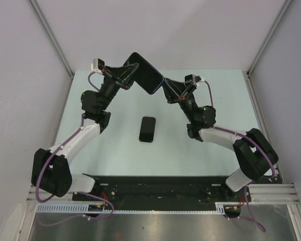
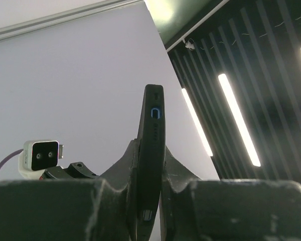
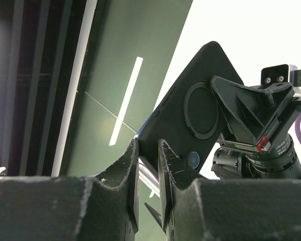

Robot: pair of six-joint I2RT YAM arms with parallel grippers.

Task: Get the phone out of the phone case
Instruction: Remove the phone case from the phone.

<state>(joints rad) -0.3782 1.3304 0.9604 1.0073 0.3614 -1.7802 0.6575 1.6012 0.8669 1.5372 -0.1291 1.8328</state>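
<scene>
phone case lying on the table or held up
Held up: left gripper and right gripper each pinch an end of the case.

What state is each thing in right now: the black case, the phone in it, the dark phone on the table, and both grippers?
black rounded phone case: lifted off the table, tilted, gripped at two ends.
glossy black-screened phone: apparently seated in the case, not out yet.
dark flat phone: lying on the table, untouched.
left gripper: shut on the case's edge.
right gripper: shut on the case's corner.
</scene>
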